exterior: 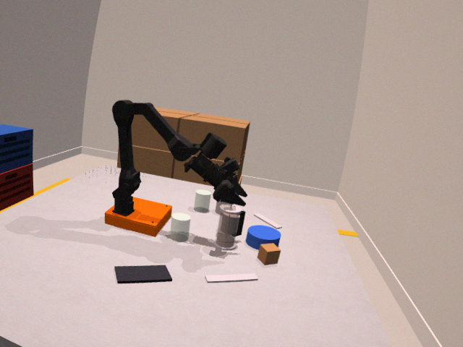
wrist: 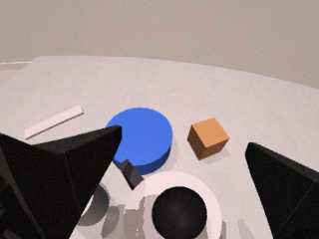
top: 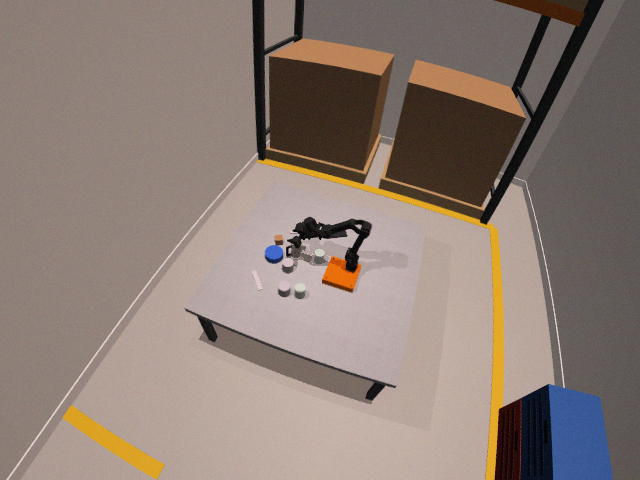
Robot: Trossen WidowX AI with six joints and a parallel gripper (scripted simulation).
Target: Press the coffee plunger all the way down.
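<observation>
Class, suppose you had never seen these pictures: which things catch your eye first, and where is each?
The black arm on its orange base leans over the clear coffee press mid-table, its tool open above the black plunger knob. Beside the press sit a blue disc and an orange cube.
</observation>
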